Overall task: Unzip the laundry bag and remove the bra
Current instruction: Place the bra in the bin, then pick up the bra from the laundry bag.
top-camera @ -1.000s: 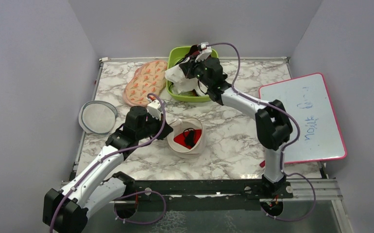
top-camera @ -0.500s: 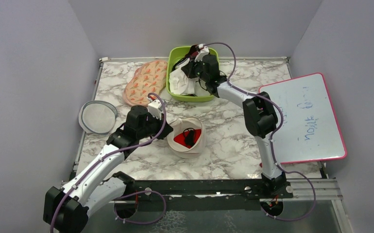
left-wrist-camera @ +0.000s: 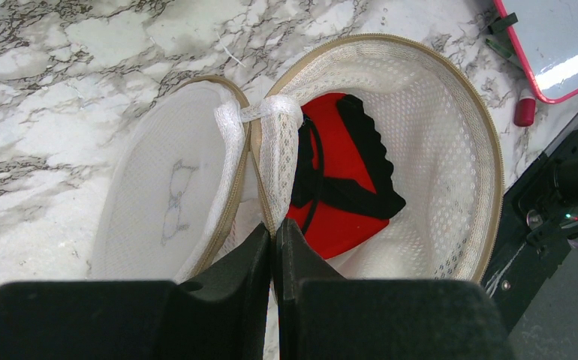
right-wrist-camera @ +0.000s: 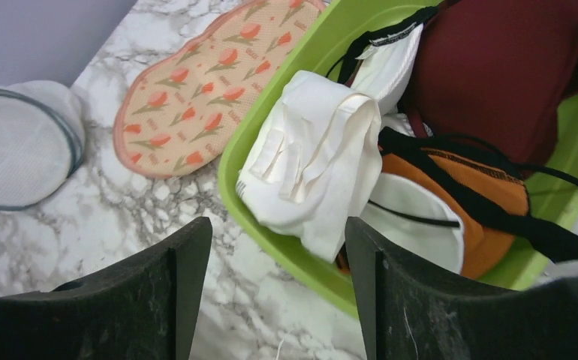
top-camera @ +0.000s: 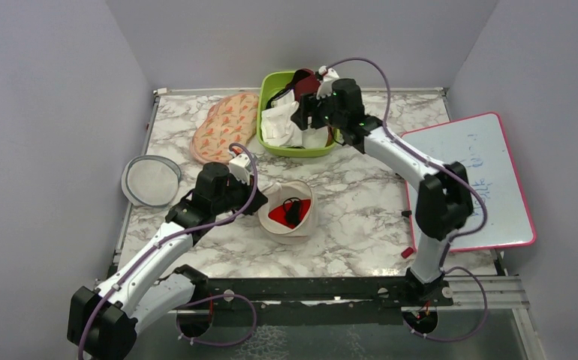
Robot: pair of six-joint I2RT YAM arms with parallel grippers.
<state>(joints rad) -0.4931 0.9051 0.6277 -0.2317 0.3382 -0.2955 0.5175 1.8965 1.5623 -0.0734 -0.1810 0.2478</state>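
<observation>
Looks past the unzip step: laundry bag (left-wrist-camera: 451, 150) lying open mid-table, zip (left-wrist-camera: 492, 172) parted round the rim, lid flap (left-wrist-camera: 166, 202) folded out to one side. Removal step in hand, not yet begun. Pinned open by left gripper (left-wrist-camera: 273, 244), clamped narrow on the mesh fold where lid meets rim. Inside the pod, the bra (left-wrist-camera: 338, 187): red with black straps, bunched on the bottom, plainly in view through the mouth, touching only mesh. Off at the far edge, right gripper (right-wrist-camera: 277, 247) spread wide, holding nothing, hovering over the near rim of the green bin (right-wrist-camera: 286, 75), above a white cloth (right-wrist-camera: 316, 150) lying inside it, near a maroon garment (right-wrist-camera: 511, 75). Well apart from the bag. Next move, as a judgement: carry right gripper over to centre, drop through the mouth from above, close on red fabric or a black strap, lift straight up with the left pinch kept on. Needs care not to catch mesh along with the garment. Bare marble table (top-camera: 361, 202) between bin and bag, nothing lying in that path. Wide mouth, but left fingers at its left side, so better entry from the right. Whiteboard (top-camera: 470, 184) along the right edge, floral pads (right-wrist-camera: 196, 105) and grey-rimmed disc (right-wrist-camera: 16, 150) off left, all away from the route. Worth watching bin rim and white cloth when pulling away.
</observation>
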